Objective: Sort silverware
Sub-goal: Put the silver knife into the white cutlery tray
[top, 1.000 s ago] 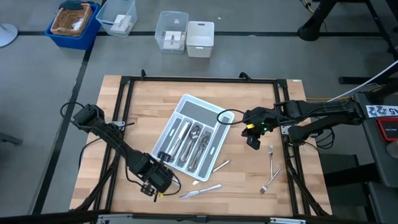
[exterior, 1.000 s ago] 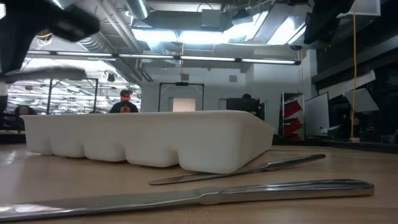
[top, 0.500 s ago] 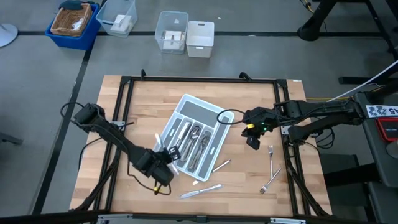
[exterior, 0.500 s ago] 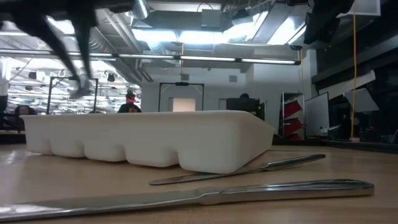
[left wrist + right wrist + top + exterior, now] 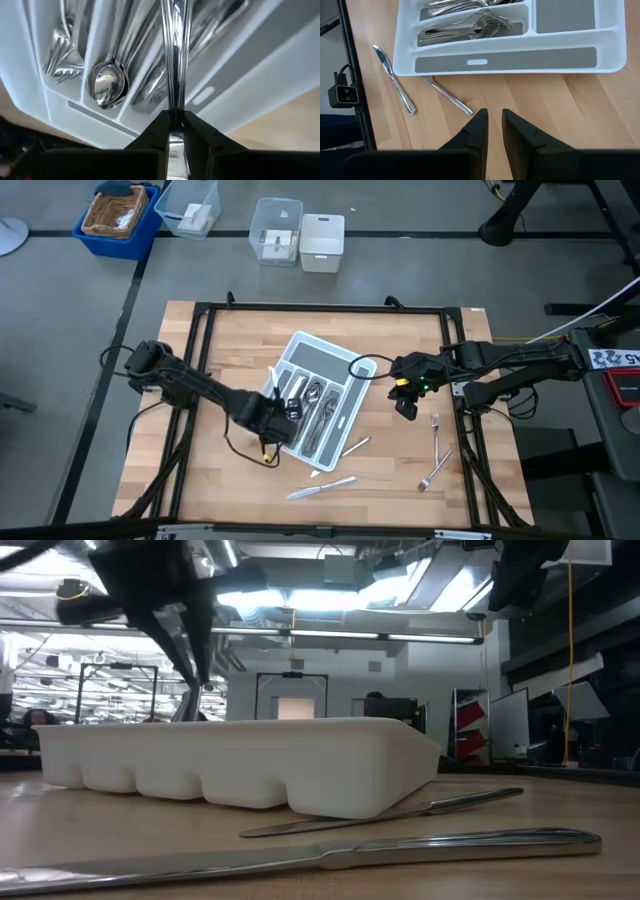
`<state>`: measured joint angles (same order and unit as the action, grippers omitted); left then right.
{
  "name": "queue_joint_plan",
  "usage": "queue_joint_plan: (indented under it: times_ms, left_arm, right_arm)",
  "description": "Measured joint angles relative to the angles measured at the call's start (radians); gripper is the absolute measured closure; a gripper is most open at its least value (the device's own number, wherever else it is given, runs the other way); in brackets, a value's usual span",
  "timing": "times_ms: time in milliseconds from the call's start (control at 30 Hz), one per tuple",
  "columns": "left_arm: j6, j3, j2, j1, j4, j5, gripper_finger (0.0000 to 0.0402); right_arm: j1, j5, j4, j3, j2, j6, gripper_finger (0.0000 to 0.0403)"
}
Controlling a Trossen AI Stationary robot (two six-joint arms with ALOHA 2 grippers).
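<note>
We see the left gripper (image 5: 272, 420) over the tray (image 5: 352, 417) clamping a knife (image 5: 173, 55) above stored forks (image 5: 62, 62) and spoons (image 5: 106, 87); right gripper (image 5: 407, 406) waits right, slightly parted, empty.

No readable text, label, brand, number or sign in any view, except a printed white label on the right arm's base

Left tool (image 5: 283, 412) is clamped, arm stretched inward; right tool (image 5: 405, 406) hangs, fingers apparently slightly parted.

a light grey compartmented tray (image 5: 352, 412) lay askew near the middle of the wooden table (image 5: 220, 350). beyond the far edge, on the floor, stood a blue bin (image 5: 118, 218) and clear plastic boxes (image 5: 276, 230).
</note>
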<state>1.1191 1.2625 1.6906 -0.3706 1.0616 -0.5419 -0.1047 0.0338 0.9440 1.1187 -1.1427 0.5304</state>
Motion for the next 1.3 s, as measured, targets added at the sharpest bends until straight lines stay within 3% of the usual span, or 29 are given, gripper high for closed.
queue_joint_plan:
  times_ms: [167, 567, 933, 1300]
  left_arm:
    - [0.207, 0.000, 0.000, 0.054, -0.010, 0.007, 0.0372]
    - [0.564, 0.000, 0.000, 0.135, -0.121, 0.135, 0.0370]
    - [0.586, 0.000, 0.006, 0.150, -0.120, 0.303, 0.0365]
    - [0.564, -0.109, 0.009, 0.151, -0.193, 0.307, 0.0348]
  right_arm:
    - [0.000, -0.001, 0.000, 0.000, 0.000, 0.000, 0.0346]
    - [0.000, -0.053, 0.000, 0.000, 0.000, 0.000, 0.0346]
    - [0.000, -0.053, -0.011, 0.000, 0.000, 0.044, 0.0346]
    - [0.000, -0.050, -0.094, 0.000, 0.000, 0.075, 0.0346]
